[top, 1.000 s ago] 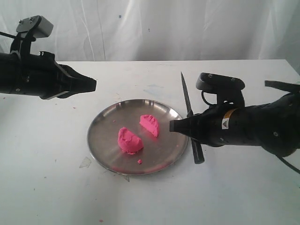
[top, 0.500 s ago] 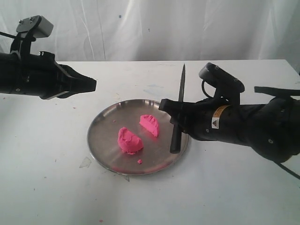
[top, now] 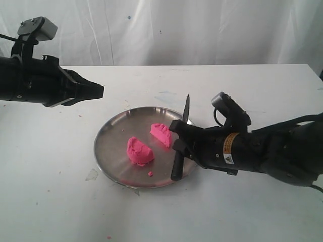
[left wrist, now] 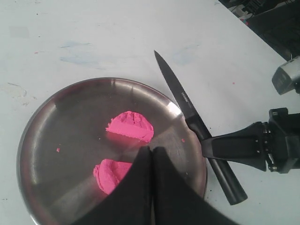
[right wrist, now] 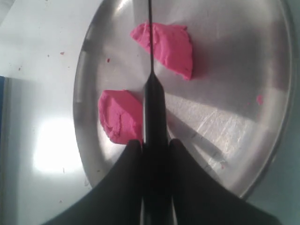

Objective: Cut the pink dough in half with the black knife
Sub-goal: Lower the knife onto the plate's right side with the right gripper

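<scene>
The pink dough lies as two half-dome pieces (top: 140, 151) (top: 161, 134) on the steel plate (top: 108, 132). My right gripper (top: 177, 139) is shut on the handle of the black knife (top: 180, 151), which is roughly level with its tip toward the back over the plate's right part. In the right wrist view the knife (right wrist: 153, 105) runs out from between the fingers (right wrist: 129, 164), between the dough pieces (right wrist: 171, 47) (right wrist: 119, 117). My left gripper (top: 101, 91) hangs shut and empty, left of and above the plate. Its wrist view shows both pieces (left wrist: 131, 126) (left wrist: 110, 173) beyond its tips (left wrist: 151, 151).
A tiny pink crumb (top: 150, 174) lies on the plate near its front rim. A small clear scrap (top: 92, 175) sits on the white table left of the plate. White cloth hangs behind the table.
My right gripper carried the knife left over the plate's right part. The left arm has stayed still.
</scene>
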`<state>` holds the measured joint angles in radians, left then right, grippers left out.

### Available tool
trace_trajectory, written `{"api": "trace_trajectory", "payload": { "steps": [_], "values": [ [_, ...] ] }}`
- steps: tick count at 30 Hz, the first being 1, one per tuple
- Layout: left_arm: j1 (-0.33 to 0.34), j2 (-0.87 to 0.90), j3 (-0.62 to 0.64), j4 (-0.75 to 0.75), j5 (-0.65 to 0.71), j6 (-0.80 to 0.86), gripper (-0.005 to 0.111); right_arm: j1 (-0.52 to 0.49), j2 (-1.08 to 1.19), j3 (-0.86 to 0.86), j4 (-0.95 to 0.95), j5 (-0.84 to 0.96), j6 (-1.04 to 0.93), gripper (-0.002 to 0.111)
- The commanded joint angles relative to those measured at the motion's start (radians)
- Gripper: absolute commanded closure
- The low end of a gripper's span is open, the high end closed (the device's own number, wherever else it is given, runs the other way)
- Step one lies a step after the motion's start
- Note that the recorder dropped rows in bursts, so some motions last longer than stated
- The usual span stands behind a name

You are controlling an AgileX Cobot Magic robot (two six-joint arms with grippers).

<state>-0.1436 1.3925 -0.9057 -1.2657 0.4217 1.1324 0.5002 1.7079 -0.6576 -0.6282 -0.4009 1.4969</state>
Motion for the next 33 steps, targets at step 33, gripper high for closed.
{"api": "trace_trajectory", "payload": {
  "steps": [33],
  "values": [
    [0.002, -0.009, 0.008, -0.024, 0.016, -0.005, 0.107, -0.019, 0.151, -0.033, 0.005, -0.055, 0.075, 0.108]
  ]
}}
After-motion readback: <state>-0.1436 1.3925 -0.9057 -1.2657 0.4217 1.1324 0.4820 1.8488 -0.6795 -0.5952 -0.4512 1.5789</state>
